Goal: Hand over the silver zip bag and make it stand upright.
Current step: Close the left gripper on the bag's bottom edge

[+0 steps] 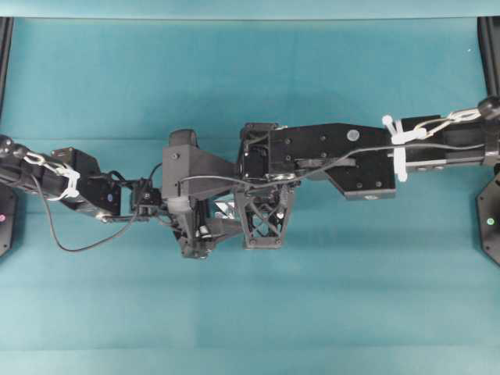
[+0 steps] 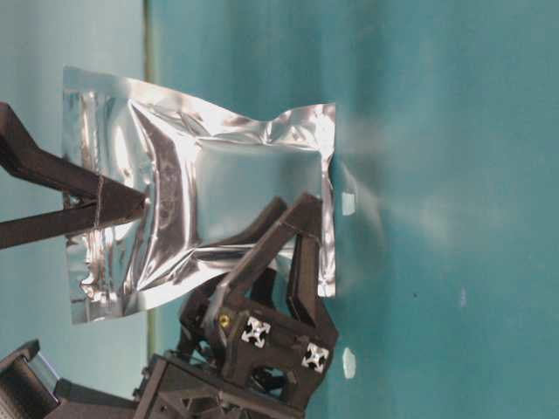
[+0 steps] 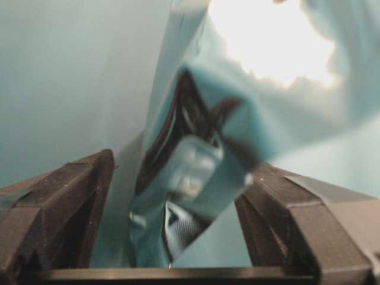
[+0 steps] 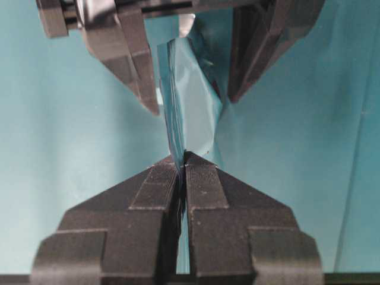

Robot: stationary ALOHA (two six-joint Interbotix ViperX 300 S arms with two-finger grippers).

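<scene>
The silver zip bag [image 2: 218, 209] hangs upright over the teal table, and from above it shows only as a sliver [image 1: 226, 209]. My right gripper [image 4: 184, 158] is shut on its top edge; the fingers [image 2: 96, 205] pinch the foil from above. My left gripper [image 3: 178, 202] is open and straddles the bag's lower part, with one finger [image 3: 77, 202] on each side and a gap showing. Its two fingers [image 4: 139, 71] also appear beyond the bag in the right wrist view. The bag's bottom edge lies by the table surface; I cannot tell whether it touches.
Both arms meet over the middle of the teal table [image 1: 250, 312]. Tiny white scraps [image 2: 348, 202] lie on the surface near the bag's foot. Black frame posts [image 1: 6, 47] stand at the far corners.
</scene>
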